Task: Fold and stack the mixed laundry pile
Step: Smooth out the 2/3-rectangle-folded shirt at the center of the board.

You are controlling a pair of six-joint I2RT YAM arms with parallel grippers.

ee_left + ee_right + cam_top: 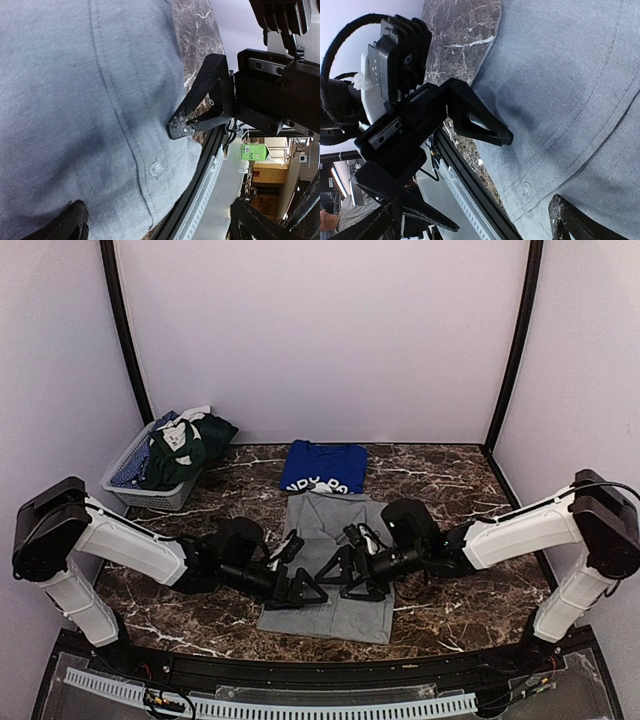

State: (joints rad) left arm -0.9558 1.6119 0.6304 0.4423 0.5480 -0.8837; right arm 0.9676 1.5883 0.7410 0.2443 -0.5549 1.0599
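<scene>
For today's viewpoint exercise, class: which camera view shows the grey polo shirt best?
The top external view: the grey polo shirt lies flat, its outline partly hidden by the arms. Both wrist views show only close patches: fabric, seams, a button.

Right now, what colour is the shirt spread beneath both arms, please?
The shirt is light grey; best in the left wrist view.

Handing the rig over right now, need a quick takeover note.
Left gripper: open, over the grey polo, holding nothing.
Right gripper: open, over the same shirt, empty.
Blue T-shirt: folded, at the back of the table.
Dark-green and patterned pieces: in the basket, rear left.
Done: T-shirt. Left: finish the polo, stack it, then the basket's pieces.
</scene>
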